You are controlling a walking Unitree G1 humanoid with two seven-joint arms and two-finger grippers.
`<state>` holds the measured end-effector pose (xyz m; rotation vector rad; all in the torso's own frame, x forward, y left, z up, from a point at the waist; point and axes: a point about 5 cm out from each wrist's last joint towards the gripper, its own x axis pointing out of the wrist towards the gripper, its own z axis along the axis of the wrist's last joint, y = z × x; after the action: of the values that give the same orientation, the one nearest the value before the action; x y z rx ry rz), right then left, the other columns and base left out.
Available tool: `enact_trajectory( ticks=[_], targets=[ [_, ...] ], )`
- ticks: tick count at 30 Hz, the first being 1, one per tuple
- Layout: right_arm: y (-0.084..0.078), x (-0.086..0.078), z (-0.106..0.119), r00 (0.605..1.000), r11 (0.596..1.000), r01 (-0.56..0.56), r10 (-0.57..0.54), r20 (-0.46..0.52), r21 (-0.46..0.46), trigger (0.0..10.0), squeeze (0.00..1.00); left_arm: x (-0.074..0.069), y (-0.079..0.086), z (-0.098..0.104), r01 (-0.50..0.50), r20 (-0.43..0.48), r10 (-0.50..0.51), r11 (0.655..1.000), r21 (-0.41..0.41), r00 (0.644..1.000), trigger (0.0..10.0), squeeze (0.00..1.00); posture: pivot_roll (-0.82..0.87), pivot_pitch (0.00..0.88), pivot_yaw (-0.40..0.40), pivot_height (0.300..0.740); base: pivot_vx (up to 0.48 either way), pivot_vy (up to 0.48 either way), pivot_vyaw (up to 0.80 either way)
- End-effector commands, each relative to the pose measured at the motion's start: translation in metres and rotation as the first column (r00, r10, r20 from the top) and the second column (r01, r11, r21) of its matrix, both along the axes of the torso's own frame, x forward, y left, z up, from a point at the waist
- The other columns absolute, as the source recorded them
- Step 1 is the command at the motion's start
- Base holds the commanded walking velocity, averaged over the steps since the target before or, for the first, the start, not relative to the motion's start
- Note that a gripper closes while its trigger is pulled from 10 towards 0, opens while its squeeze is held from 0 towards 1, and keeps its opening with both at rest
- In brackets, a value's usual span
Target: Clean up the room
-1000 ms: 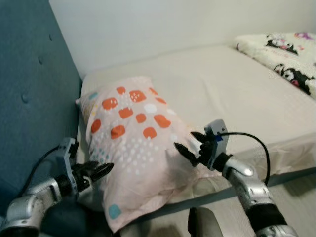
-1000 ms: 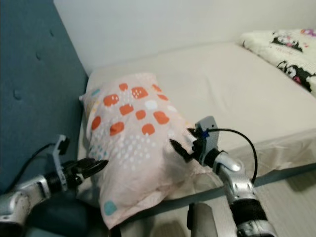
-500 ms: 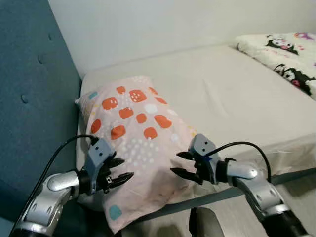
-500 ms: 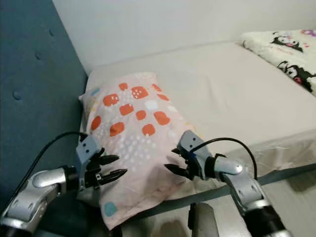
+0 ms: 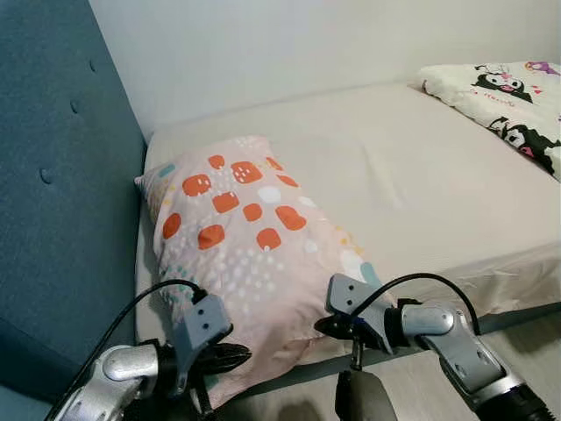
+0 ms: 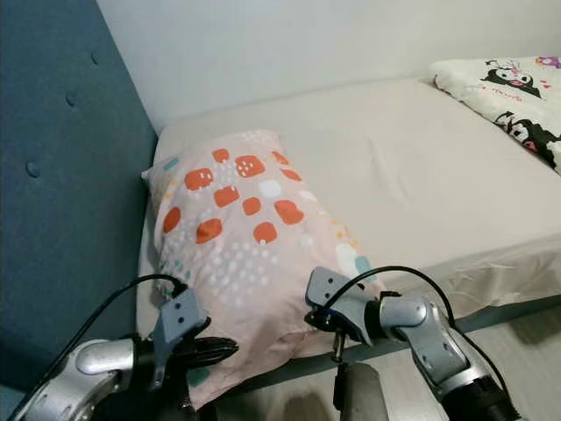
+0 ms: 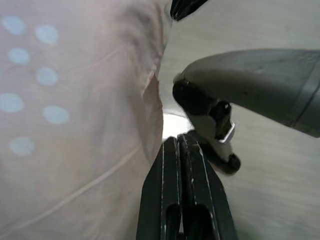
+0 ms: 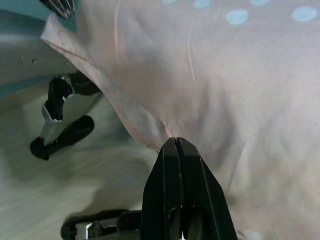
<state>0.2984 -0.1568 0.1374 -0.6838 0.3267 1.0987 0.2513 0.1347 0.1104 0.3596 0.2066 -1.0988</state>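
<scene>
A soft pink pillow, its cotton cover printed with orange blocks and pale blue and white dots, lies lengthwise at the head of the bed, close to the tufted blue headboard, its near end overhanging the mattress edge. The bed wears a smooth cream sheet, faintly creased; a white blanket with black cartoon figures lies folded at its far corner, well apart from the pillow. The left tool sits low at the pillow's near left corner, its glossy black fingers pressed flat together with nothing between them; in the left wrist view the seamed hem hangs just beside the tips. The right tool is at the pillow's near right edge, its fingers likewise fully closed, the tips touching the fabric's hem; whether cloth is pinched there cannot be told. Half a second ago both tools stood higher, fingers spread apart against the pillow's sides; they have since dropped to its lower edge and closed. The pillow lies as it did.
</scene>
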Motion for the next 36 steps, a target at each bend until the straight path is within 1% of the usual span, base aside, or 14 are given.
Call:
enact_trajectory(
  ticks=[1, 7, 8, 9, 10, 11, 12, 21, 24, 25, 27, 29, 32, 36],
  targets=[
    [0.003, -0.001, -0.002, 1.000, 1.000, -0.017, 0.017, 0.010, -0.025, 0.0, 0.00, -0.006, -0.006, -0.012, 0.002, -0.020, -0.001, 1.000, 0.030, 1.000, 0.0, 0.00, -0.03, 0.246, 0.010, 0.580, 0.000, 0.000, 0.00],
    [0.006, 0.000, -0.012, 1.000, 0.997, -0.020, 0.021, 0.013, -0.073, 0.0, 0.00, -0.010, -0.022, -0.024, 0.039, -0.048, -0.036, 0.997, 0.064, 0.998, 0.0, 0.00, -0.04, 0.260, 0.015, 0.580, 0.000, 0.000, 0.00],
    [0.007, 0.003, -0.016, 1.000, 0.996, -0.007, 0.010, 0.027, -0.091, 2.2, 0.00, -0.007, -0.026, -0.027, 0.035, -0.043, -0.031, 0.996, 0.083, 0.999, 0.0, 0.00, -0.04, 0.271, 0.016, 0.580, 0.000, 0.000, 0.00],
    [0.008, 0.004, -0.017, 0.999, 0.996, 0.001, 0.002, 0.032, -0.093, 2.2, 0.00, -0.005, -0.027, -0.028, 0.028, -0.039, -0.024, 0.996, 0.090, 0.999, 0.0, 0.00, -0.04, 0.271, 0.016, 0.580, 0.000, 0.000, 0.00],
    [0.009, 0.005, -0.018, 0.999, 0.995, 0.005, -0.001, 0.039, -0.100, 7.6, 0.00, -0.003, -0.028, -0.029, 0.019, -0.036, -0.015, 0.995, 0.101, 0.999, 0.0, 0.00, -0.04, 0.271, 0.016, 0.580, 0.000, 0.000, 0.00],
    [0.009, 0.005, -0.018, 0.999, 0.995, 0.005, -0.001, 0.039, -0.100, 7.6, 0.00, -0.003, -0.028, -0.029, 0.019, -0.036, -0.015, 0.995, 0.101, 0.999, 0.0, 0.00, -0.04, 0.271, 0.016, 0.580, 0.000, 0.000, 0.00],
    [0.010, 0.006, -0.019, 0.999, 0.994, 0.004, 0.000, 0.041, -0.108, 10.0, 0.00, -0.001, -0.029, -0.031, 0.013, -0.036, -0.009, 0.993, 0.113, 0.999, 0.0, 0.00, -0.04, 0.279, 0.016, 0.580, 0.000, 0.000, 0.00],
    [0.018, 0.017, -0.029, 0.997, 0.977, -0.034, 0.048, 0.062, -0.212, 10.0, 0.00, 0.020, -0.032, -0.046, -0.082, 0.025, 0.079, 0.970, 0.229, 0.997, 0.0, 0.00, -0.05, 0.306, 0.017, 0.580, 0.000, 0.000, 0.00],
    [0.020, 0.026, -0.035, 0.996, 0.962, -0.033, 0.055, 0.075, -0.270, 10.0, 0.00, 0.039, -0.028, -0.050, -0.182, 0.115, 0.153, 0.934, 0.307, 0.981, 0.0, 0.00, -0.05, 0.310, 0.016, 0.580, 0.000, 0.000, 0.00],
    [0.020, 0.026, -0.035, 0.996, 0.962, -0.033, 0.055, 0.075, -0.270, 10.0, 0.00, 0.039, -0.028, -0.050, -0.182, 0.115, 0.153, 0.934, 0.307, 0.981, 0.0, 0.00, -0.05, 0.310, 0.016, 0.580, 0.000, 0.000, 0.00],
    [0.023, 0.036, -0.032, 0.986, 0.952, -0.011, 0.062, 0.156, -0.305, 10.0, 0.00, 0.053, -0.024, -0.048, -0.243, 0.156, 0.201, 0.915, 0.323, 0.967, 0.0, 0.00, -0.05, 0.314, 0.014, 0.580, 0.000, 0.000, 0.00],
    [0.031, 0.043, -0.023, 0.977, 0.968, 0.027, 0.026, 0.210, -0.248, 10.0, 0.00, 0.068, -0.021, -0.040, -0.307, 0.230, 0.239, 0.893, 0.328, 0.943, 0.0, 0.00, -0.05, 0.311, 0.013, 0.580, 0.000, 0.000, 0.00],
    [0.047, 0.046, -0.003, 0.971, 0.996, 0.038, -0.018, 0.240, -0.076, 10.0, 0.00, 0.088, -0.018, -0.022, -0.390, 0.286, 0.314, 0.882, 0.265, 0.905, 0.0, 0.00, -0.04, 0.308, 0.012, 0.580, 0.000, 0.000, 0.00],
    [0.051, 0.047, 0.004, 0.955, 0.998, 0.028, -0.009, 0.297, -0.059, 10.0, 0.00, 0.098, -0.018, -0.014, -0.422, 0.298, 0.350, 0.879, 0.223, 0.888, 0.0, 0.00, -0.05, 0.302, 0.014, 0.580, 0.000, 0.000, 0.00]
  ],
)
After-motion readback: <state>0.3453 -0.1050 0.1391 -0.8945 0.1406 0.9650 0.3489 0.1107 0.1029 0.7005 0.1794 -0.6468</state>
